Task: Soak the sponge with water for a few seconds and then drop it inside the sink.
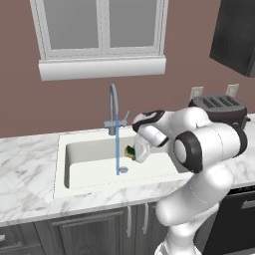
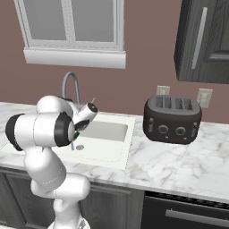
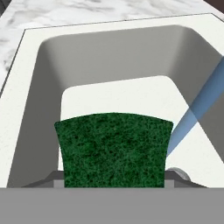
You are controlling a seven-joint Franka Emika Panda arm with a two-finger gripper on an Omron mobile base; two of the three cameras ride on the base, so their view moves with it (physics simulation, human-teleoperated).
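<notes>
The gripper pinches the sponge between its fingers over the sink, dark green scrub face toward the hand camera. In the hand view, the water slants past at the sponge's 2 o'clock, close beside its edge. In the left base view, the stream falls from the gooseneck tap to the basin floor at the sponge's 9 o'clock; a toaster stands on the counter.

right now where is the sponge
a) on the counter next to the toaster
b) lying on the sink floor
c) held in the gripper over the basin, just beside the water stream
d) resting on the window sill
c: the sponge sits clamped in the gripper above the sink, with the water falling just beside it rather than onto it.
</notes>
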